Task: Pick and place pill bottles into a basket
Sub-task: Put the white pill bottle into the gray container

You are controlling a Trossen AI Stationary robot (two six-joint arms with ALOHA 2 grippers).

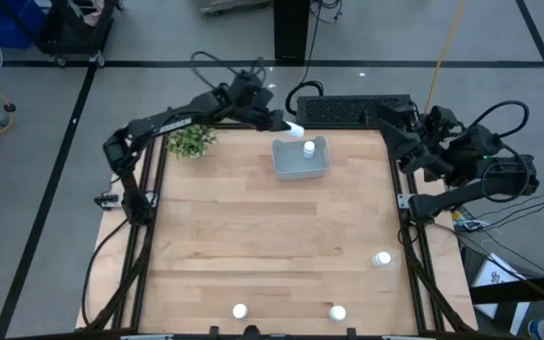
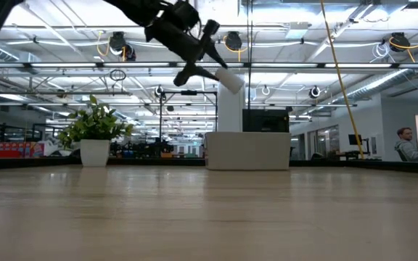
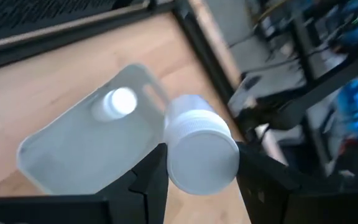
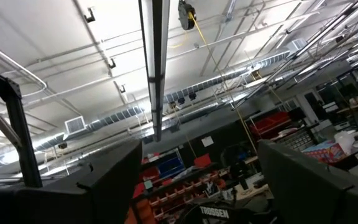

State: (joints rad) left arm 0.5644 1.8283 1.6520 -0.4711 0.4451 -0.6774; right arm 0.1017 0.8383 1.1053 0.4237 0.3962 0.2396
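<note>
My left gripper (image 1: 286,125) reaches in from the table's left and is shut on a white pill bottle (image 3: 199,149), high over the far edge of the pale grey-blue basket (image 1: 300,161). In the low view this bottle (image 2: 229,80) hangs well above the basket (image 2: 247,150). One bottle (image 1: 309,148) stands inside the basket and also shows in the left wrist view (image 3: 120,102). Three more bottles stand on the table: one near the right edge (image 1: 382,258) and two near the front edge (image 1: 240,310) (image 1: 337,313). My right gripper (image 4: 213,180) is open and empty, folded back off the table's far right, pointing up at the ceiling. My left gripper pinches the bottle's round sides (image 3: 169,155) between its two fingers. The bottle lies roughly along the fingers, one round end (image 3: 202,158) toward the wrist, the other sticking out past the fingertips. It is lifted clear and tilted, slanting down toward the basket.
A small green plant in a white pot (image 1: 190,142) stands at the far left of the table, beside my left arm. A black keyboard-like unit (image 1: 352,109) lies just beyond the far edge. The wooden table top (image 1: 253,236) is bare between the basket and the three bottles.
</note>
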